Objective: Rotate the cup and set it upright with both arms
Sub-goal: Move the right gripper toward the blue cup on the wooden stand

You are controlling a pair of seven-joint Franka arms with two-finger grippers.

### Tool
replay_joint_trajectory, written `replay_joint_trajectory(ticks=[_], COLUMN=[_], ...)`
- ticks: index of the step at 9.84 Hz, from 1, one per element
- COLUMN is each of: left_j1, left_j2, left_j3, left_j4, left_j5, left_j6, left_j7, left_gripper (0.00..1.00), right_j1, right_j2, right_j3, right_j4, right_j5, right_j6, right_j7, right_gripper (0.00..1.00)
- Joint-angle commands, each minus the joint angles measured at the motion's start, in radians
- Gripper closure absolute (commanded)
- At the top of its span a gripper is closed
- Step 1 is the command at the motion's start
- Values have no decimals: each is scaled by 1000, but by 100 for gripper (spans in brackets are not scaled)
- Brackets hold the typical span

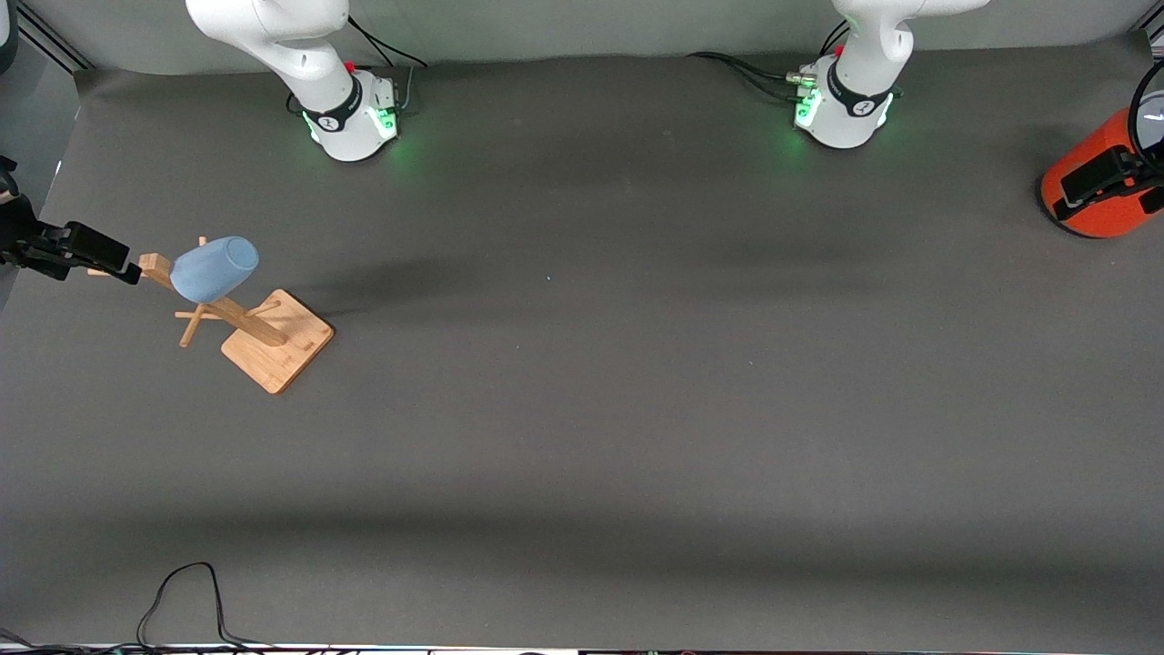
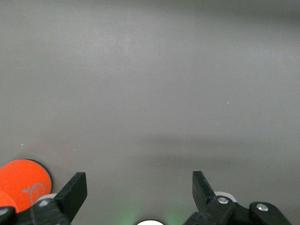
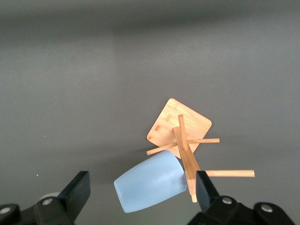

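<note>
The small matte light-blue tapered cup (image 1: 215,268) hangs mouth-down on a peg of the bamboo mug tree (image 1: 264,337) toward my right arm's end of the table; it looks light, rigid and a little slick, so I'd pinch it across its side wall. My right gripper (image 3: 143,190) hovers over it, jaws spread and empty. My left gripper (image 2: 139,190) waits, also spread, above bare table near the orange cylinder (image 1: 1096,177), whose contents I probably can't judge.

We can read no words or numbers; only a small fruit-shaped emblem marks the orange cylinder (image 2: 23,183).
</note>
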Motion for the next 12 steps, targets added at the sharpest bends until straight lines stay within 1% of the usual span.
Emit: replay_joint_trajectory(ticks=[1, 12], left_j1=[-14, -4], left_j2=[-8, -4], left_j3=[2, 4], left_j4=[-5, -7], left_j5=[23, 22], left_j6=[-13, -66], left_j7=[-4, -3], left_gripper=[0, 0], right_j1=[9, 10], right_j2=[-3, -12], right_j3=[-7, -4], right_j4=[2, -12], right_j5=[6, 6], right_j6=[0, -17], right_j7=[25, 29], right_gripper=[0, 0])
